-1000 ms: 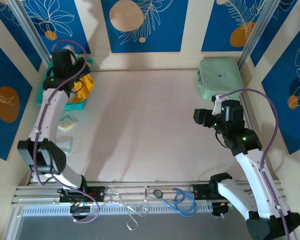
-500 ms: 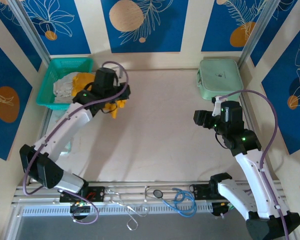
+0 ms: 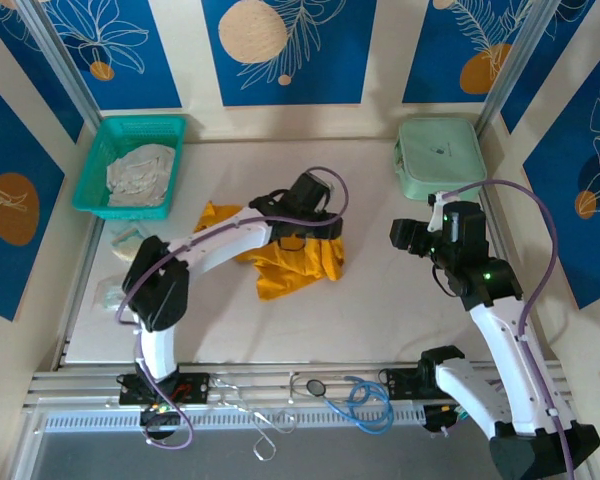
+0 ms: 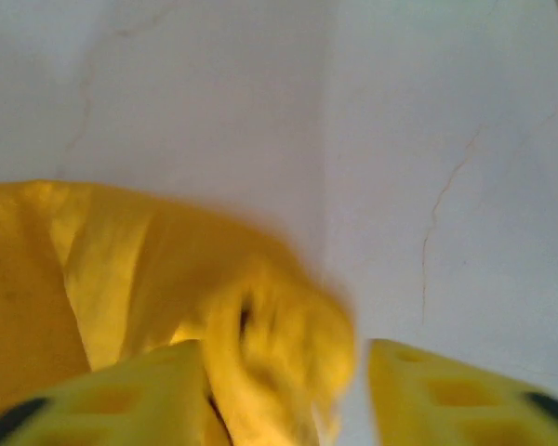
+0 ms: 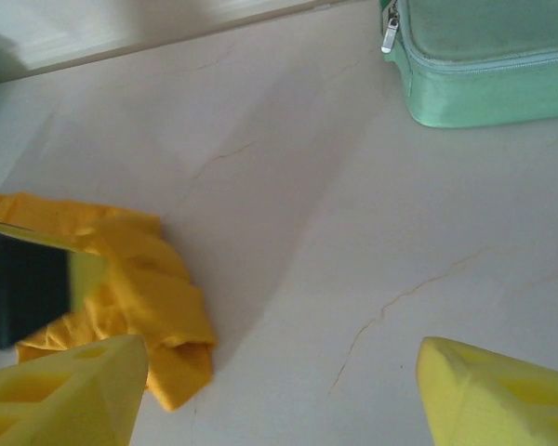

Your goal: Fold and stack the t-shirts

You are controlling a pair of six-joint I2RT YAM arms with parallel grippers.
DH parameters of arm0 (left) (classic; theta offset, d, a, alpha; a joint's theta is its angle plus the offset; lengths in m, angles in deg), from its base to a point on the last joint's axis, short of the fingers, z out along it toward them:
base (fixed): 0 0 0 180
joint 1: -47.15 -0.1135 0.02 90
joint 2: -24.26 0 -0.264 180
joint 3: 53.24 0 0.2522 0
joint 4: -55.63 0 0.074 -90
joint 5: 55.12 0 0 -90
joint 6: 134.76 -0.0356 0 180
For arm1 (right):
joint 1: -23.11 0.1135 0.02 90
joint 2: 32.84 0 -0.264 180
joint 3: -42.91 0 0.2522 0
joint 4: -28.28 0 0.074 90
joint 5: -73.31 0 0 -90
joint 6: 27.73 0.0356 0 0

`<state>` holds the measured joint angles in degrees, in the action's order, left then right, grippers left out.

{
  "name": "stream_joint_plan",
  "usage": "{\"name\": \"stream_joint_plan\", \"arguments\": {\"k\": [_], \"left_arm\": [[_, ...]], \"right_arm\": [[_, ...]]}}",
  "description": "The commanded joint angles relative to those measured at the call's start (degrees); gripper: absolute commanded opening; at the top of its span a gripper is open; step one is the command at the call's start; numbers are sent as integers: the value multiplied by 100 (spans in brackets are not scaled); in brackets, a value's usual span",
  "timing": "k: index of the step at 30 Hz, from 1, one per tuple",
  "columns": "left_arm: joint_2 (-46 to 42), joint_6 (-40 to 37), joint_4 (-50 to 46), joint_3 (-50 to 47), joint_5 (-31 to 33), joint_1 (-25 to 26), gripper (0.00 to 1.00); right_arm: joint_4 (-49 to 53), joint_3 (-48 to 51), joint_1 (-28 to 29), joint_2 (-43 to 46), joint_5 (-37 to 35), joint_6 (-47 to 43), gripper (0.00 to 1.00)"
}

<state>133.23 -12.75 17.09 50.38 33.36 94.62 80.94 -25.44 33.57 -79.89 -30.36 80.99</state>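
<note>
T-shirts: location and gripper condition

Locate the orange t-shirt (image 3: 292, 265) at the centre of the overhead frame. It lies crumpled and unfolded on the table (image 3: 380, 320). Locate the pale garment (image 3: 140, 172) in the upper left of the same frame, bunched inside the teal basket (image 3: 98, 150). The two garments are well apart.

Left gripper (image 3: 305, 238): you find it at frame centre, directly over the upper edge of the orange t-shirt. In the left wrist view, the left gripper (image 4: 284, 376) shows its fingers (image 4: 121, 395) apart along the bottom edge. A bunched fold of the orange t-shirt (image 4: 102, 269) sits between them, against the finger on the frame's left. A strip of bare table separates the fold from the finger on the frame's right. The cloth is blurred at this point.

Right gripper (image 3: 400, 235): you find it right of centre, clear of the orange t-shirt and below the mint-green case (image 3: 440, 160). In the right wrist view, the right gripper (image 5: 279, 386) shows its fingers (image 5: 502, 395) wide apart in the lower corners, with bare table between them. The orange t-shirt (image 5: 130, 279) lies at the left of that frame. The mint-green case (image 5: 484, 65) occupies the upper right corner.
</note>
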Motion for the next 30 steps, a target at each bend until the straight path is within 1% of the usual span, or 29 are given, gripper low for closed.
{"name": "stream_joint_plan", "arguments": {"k": [1,2,4,5,8,11,13,15,17,19,22,25,30], "left_arm": [[-35,-3,256,388,-45,104,73],[-71,-39,228,408,2,112,82],[-245,-130,67,419,220,107,94],[-341,-187,-46,403,373,109,96],[-733,-274,-521,260,984,105,100],[-1040,-253,-1285,121,1674,80,100],[-1183,-172,-1807,-46,2126,51,100],[-1337,-43,-2099,-336,2384,-18,100],[-1541,104,-2082,-760,2400,-115,100],[-1775,292,-1834,-1264,2198,-302,100],[-2053,506,-1426,-1853,1860,-604,98],[-2241,573,-1101,-2244,1699,-876,97],[-2351,611,-672,-2790,1255,-1399,96]], "right_arm": [[101,53,-43,-52,-72,106,78],[101,53,-39,-73,-47,114,78],[126,37,-35,-145,38,138,78],[150,28,-35,-193,97,157,78],[247,44,-3,-343,374,361,78],[236,205,113,-558,757,750,77],[87,367,331,-797,1011,1074,76],[-136,479,679,-1083,1046,1377,75],[-397,524,1086,-1500,962,1643,74],[-629,425,1503,-2080,847,1873,74],[-872,49,1923,-3012,754,2119,74],[-958,-442,2222,-3877,598,2263,74],[-875,-1190,2475,-4960,519,2575,70]]}}
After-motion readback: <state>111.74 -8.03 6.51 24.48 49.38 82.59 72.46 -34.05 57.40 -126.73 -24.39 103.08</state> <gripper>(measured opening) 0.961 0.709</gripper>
